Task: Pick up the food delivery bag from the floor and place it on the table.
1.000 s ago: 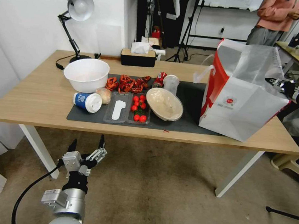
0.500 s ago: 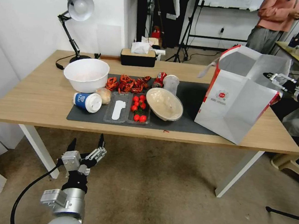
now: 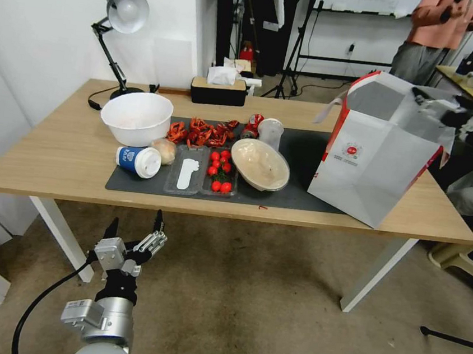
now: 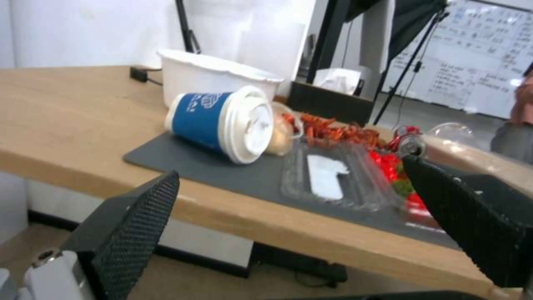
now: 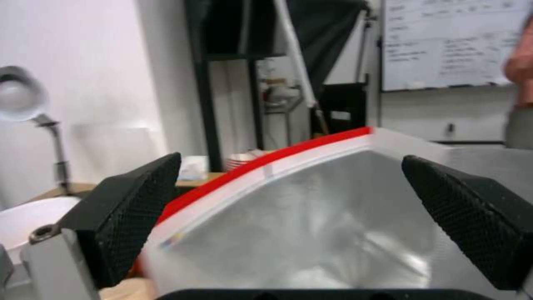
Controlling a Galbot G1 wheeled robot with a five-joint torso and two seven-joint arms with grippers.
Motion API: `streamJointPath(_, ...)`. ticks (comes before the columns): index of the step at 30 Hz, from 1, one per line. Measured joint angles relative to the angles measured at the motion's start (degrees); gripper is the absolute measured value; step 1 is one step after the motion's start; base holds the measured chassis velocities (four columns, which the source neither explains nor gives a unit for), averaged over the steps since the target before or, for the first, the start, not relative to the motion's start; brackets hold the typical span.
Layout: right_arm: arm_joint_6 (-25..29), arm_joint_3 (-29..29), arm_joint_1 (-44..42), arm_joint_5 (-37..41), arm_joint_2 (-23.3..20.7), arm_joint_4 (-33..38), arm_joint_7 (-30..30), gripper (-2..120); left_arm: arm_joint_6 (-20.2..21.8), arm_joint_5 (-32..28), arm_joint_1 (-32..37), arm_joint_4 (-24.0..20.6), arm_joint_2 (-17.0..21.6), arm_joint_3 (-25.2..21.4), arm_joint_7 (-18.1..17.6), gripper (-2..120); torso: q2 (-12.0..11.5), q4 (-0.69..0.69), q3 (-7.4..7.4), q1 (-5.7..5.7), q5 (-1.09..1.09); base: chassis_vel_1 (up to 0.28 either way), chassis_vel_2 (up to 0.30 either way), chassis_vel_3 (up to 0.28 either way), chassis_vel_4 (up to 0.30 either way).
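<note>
The food delivery bag (image 3: 374,163) stands upright on the right part of the bench (image 3: 47,151), its near corner by the front edge and its left side over the end of the dark grey mat (image 3: 301,150); its mouth gapes upward, showing the silver foil lining (image 5: 311,225), and the round red logo (image 3: 352,151) faces the camera. In the upper right of the head view the right gripper (image 3: 433,102) hovers at the bag's far top rim, and in the right wrist view its two black fingers (image 5: 139,200) are spread wide with the red-edged rim between them, touching nothing that can be made out. The left gripper (image 3: 135,231) hangs low in the lower left of the head view, in front of the bench and above the carpeted floor (image 3: 244,313), its fingers (image 4: 133,225) spread apart and empty. On the mat, left of the bag, lie a tilted beige bowl (image 3: 260,164), a clear tray of cherry tomatoes (image 3: 219,171), a clear tray holding a white piece (image 3: 185,175), a blue paper cup (image 3: 138,161) on its side, a heap of red crayfish shells (image 3: 199,131), a crushed red can (image 3: 252,126) and a clear plastic cup (image 3: 270,132). A large white bowl (image 3: 136,117), a black desk lamp (image 3: 118,18) and a dark tissue box (image 3: 218,89) sit toward the back of the bench.
</note>
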Motion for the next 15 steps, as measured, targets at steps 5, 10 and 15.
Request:
streamJointPath(5,7.1,1.5,-7.3,-7.6,3.2,4.8,-1.5,100,-0.7,0.1,0.3,-0.4,0.0,-0.3,1.6,100,0.0,-0.01,0.00,0.00,0.00,0.000,0.000,0.000,0.000)
streamJointPath(10,11.2,1.7,-12.3,-14.1,6.3,8.3,-0.9,100,-1.7,0.4,0.7,-0.4,-0.2,-0.5,2.9,100,0.0,0.00,0.00,0.00,-0.01,0.000,0.000,0.000,0.000)
streamJointPath(15,17.7,2.2,-22.9,-24.9,12.4,12.4,1.2,100,-2.9,0.8,1.2,-0.2,-0.2,-1.0,5.6,100,0.0,0.00,0.00,0.00,-0.01,0.000,0.000,0.000,0.000)
